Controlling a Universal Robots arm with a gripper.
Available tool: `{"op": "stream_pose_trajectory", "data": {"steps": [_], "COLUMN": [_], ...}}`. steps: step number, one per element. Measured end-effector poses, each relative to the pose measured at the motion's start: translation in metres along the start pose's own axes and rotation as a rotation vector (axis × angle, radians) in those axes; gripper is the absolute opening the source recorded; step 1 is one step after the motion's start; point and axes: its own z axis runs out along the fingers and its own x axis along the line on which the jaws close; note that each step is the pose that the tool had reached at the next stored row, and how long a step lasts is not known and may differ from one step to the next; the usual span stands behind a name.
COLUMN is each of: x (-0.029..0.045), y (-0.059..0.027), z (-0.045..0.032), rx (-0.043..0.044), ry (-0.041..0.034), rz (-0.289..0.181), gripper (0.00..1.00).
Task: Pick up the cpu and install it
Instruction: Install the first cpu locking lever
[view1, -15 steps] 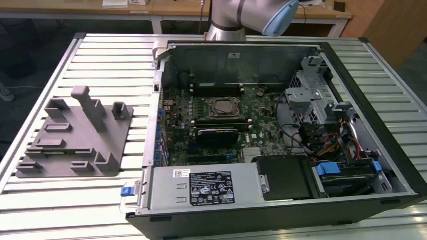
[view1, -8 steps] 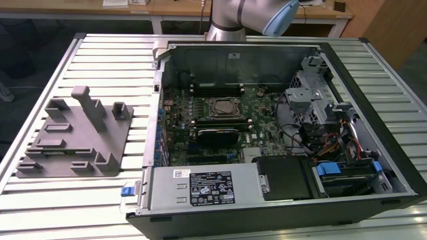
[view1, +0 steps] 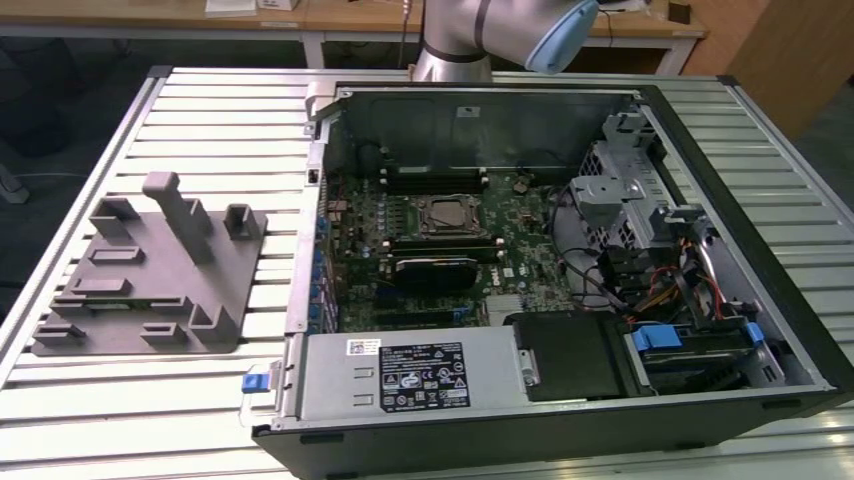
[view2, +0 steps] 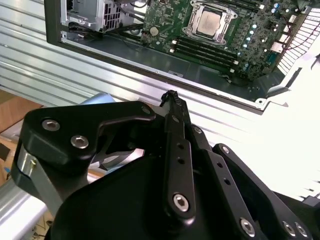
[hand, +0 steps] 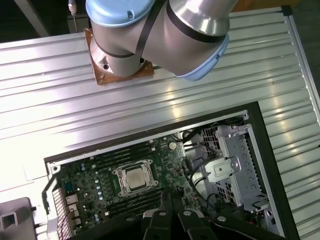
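Note:
The cpu (view1: 445, 215), a small square chip with a silvery top, lies in its socket on the green motherboard (view1: 521, 265) inside the open computer case. Both wrist views show the cpu (view2: 207, 22) (hand: 132, 178) sitting in the socket's metal frame. My gripper (view2: 171, 97) (hand: 167, 197) hangs well above the case, away from the chip. Its black fingers (view2: 177, 117) are pressed together with nothing between them.
A grey plastic fixture tray (view1: 147, 280) stands on the ribbed metal table (view1: 200, 110) on the exterior view's left. The case holds a power supply (view1: 407, 375), drive cages (view1: 627, 200) and cables. The arm's base (hand: 120, 70) is bolted to the table behind the case.

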Motion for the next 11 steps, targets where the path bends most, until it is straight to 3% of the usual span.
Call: {"op": "stream_pose_trajectory", "data": {"steps": [3,8,11], "x": [0.0003,-0.0009,-0.0036], "y": [-0.0003,-0.0004,-0.0001], "z": [0.0025,0.0066,0.009], "rx": [0.0029,0.0146,0.0204], "ry": [0.01,0.0502,0.0697], "rz": [0.001,0.005,0.006], "gripper": [0.11,0.11,0.11]}}
